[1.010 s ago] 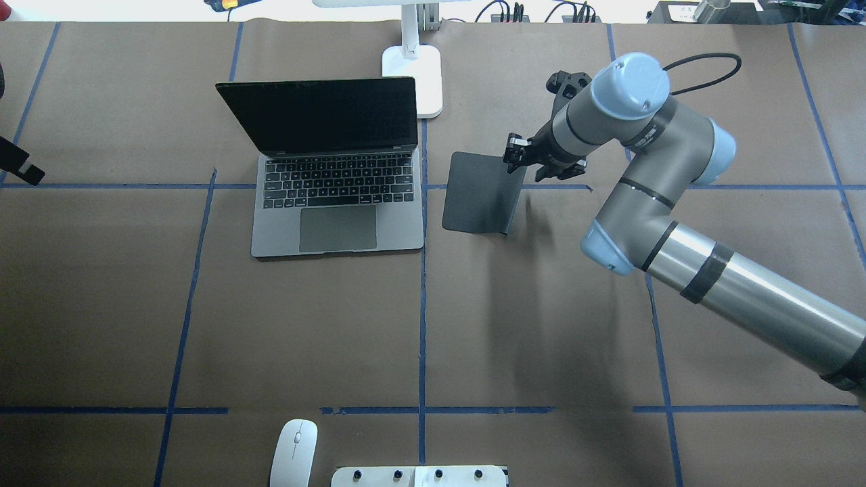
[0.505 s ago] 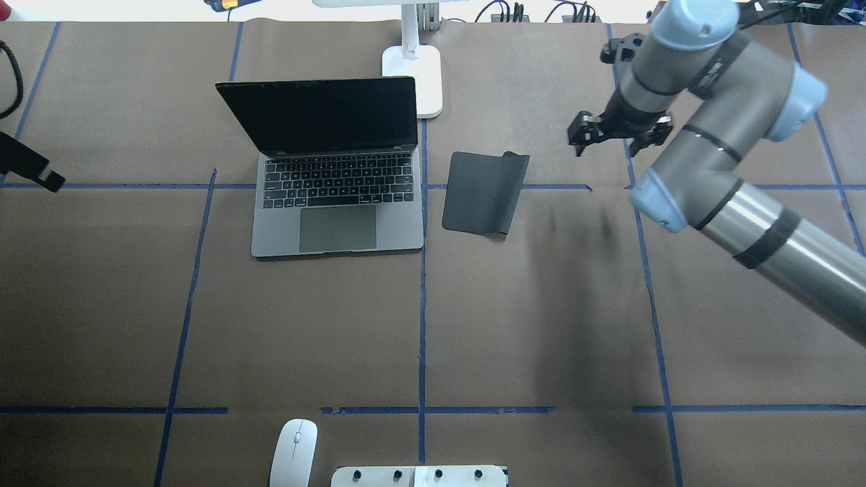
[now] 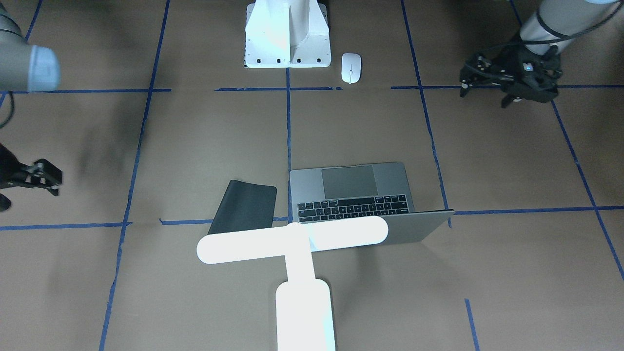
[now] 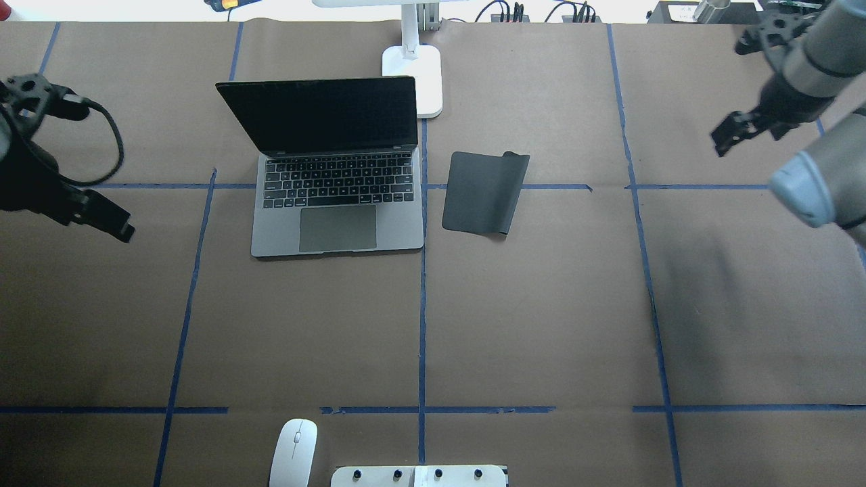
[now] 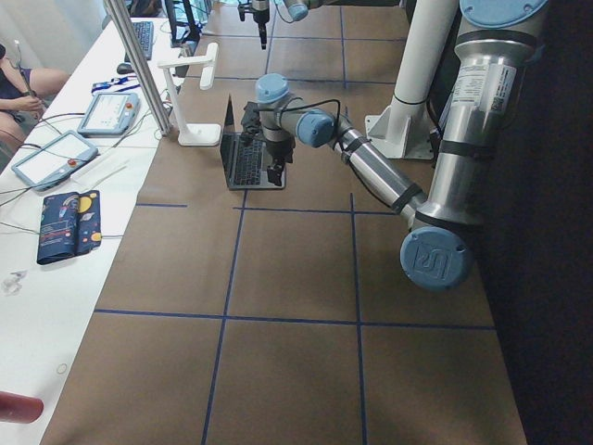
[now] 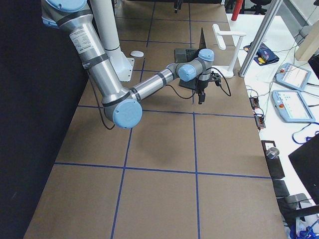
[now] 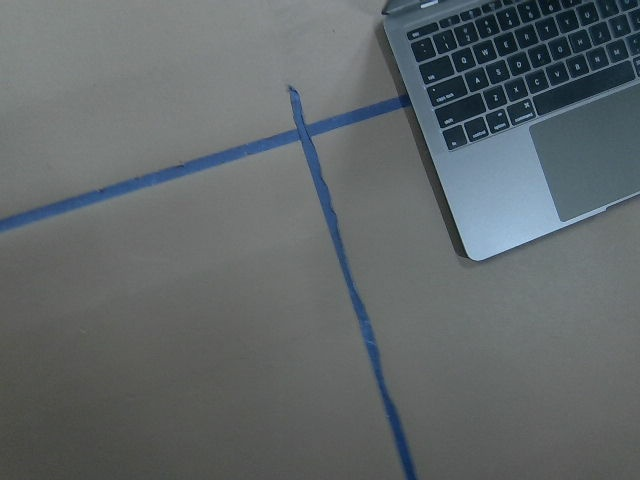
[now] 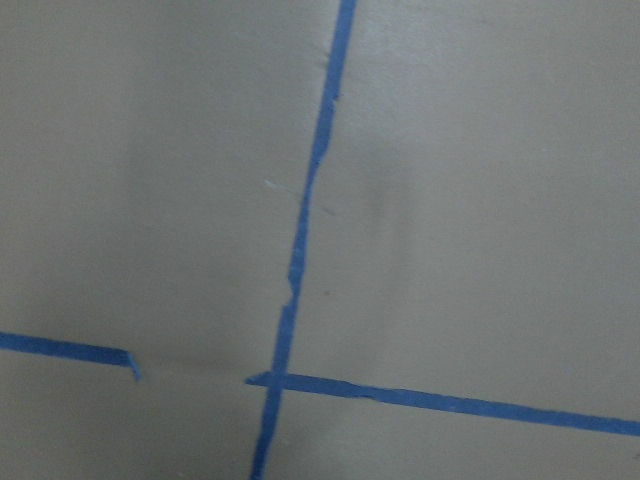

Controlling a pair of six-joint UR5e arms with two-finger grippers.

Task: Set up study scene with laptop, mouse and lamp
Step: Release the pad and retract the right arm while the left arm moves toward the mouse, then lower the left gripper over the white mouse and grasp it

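The grey laptop (image 4: pixel 336 223) stands open left of the table's middle, its screen dark; it also shows in the front view (image 3: pixel 360 180) and the left wrist view (image 7: pixel 530 130). The white mouse (image 4: pixel 293 443) lies at the near edge, beside the robot's base (image 3: pixel 351 67). The lamp (image 3: pixel 292 239) glows over the laptop's far side, and its base (image 4: pixel 414 78) stands behind the laptop. My left gripper (image 4: pixel 111 224) hovers open and empty left of the laptop. My right gripper (image 4: pixel 727 138) hovers open and empty far to the right.
A black mat (image 4: pixel 484 193) lies right of the laptop, its far right corner curled up. The white bolted pedestal (image 4: pixel 419 475) sits at the near edge, right of the mouse. Blue tape lines cross the brown table. Cables and devices lie beyond the far edge.
My right gripper let go of the mat's far right corner and swung away to the right. My left arm came in from the left edge toward the laptop. The mat stays put.
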